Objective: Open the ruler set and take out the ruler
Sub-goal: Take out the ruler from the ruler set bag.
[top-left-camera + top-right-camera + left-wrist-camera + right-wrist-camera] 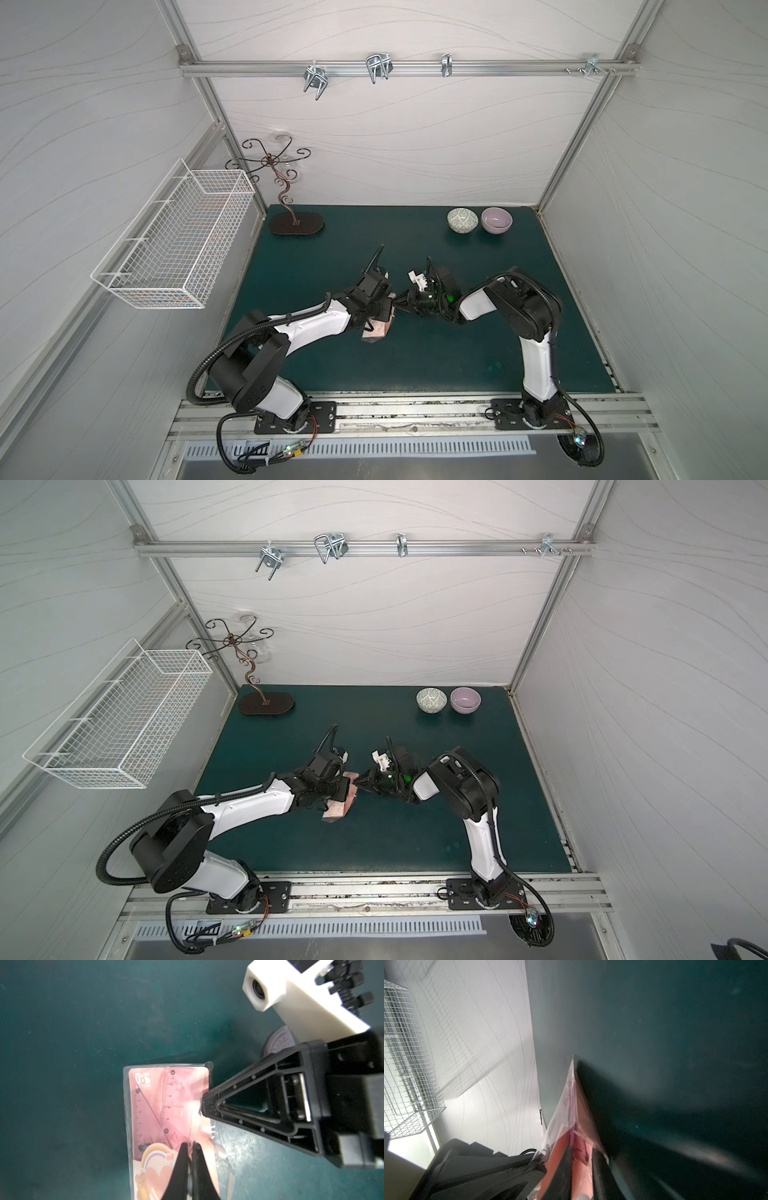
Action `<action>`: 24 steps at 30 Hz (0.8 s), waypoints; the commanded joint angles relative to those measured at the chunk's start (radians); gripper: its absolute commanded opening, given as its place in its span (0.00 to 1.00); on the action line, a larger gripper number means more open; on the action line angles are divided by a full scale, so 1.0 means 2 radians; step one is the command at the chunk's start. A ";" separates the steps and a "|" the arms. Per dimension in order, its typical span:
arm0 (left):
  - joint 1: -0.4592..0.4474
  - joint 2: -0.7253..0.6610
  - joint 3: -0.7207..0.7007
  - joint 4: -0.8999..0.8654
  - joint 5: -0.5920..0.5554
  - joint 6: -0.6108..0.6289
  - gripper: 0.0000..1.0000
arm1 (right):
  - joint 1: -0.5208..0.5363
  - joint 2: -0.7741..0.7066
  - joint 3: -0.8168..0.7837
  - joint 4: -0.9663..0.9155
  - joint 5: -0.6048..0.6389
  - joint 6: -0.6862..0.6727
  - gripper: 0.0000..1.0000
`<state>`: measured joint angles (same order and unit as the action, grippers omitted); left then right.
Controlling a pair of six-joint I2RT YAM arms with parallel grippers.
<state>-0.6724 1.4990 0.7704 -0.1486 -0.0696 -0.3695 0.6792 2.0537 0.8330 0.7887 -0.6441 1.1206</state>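
Note:
The ruler set (153, 1167), a clear sleeve with a pink printed card, is held off the green mat (415, 357) between the two arms; only a pink strip of the ruler set (376, 330) (336, 810) shows in both top views. A see-through ruler (167, 1093) lies inside it beside a triangle. My left gripper (190, 1145) (390, 311) is shut on the sleeve's face. My right gripper (581, 1148) (202, 1105) (360, 785) meets the sleeve's side edge, its fingers a little apart with the pink ruler set (572, 1105) between them.
Two bowls, one patterned (462, 219) and one lilac (496, 220), sit at the back right of the mat. A wire hook stand (296, 226) stands at the back left. A white wire basket (178, 245) hangs on the left wall.

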 commanded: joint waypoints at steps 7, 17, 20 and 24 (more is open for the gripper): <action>-0.006 0.002 0.022 0.017 0.004 0.004 0.00 | 0.005 0.031 0.022 0.020 -0.001 0.015 0.20; -0.006 -0.023 -0.007 0.046 0.023 0.014 0.00 | 0.006 0.042 0.034 0.025 -0.013 0.004 0.21; -0.006 -0.031 -0.015 0.060 0.037 0.020 0.00 | 0.008 0.050 0.038 0.031 -0.018 -0.001 0.21; -0.006 -0.048 -0.033 0.083 0.058 0.024 0.00 | 0.009 0.061 0.044 0.036 -0.027 -0.004 0.21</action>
<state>-0.6769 1.4483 0.7120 -0.0772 -0.0154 -0.3431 0.6899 2.1365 0.9100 0.8375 -0.6979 1.1240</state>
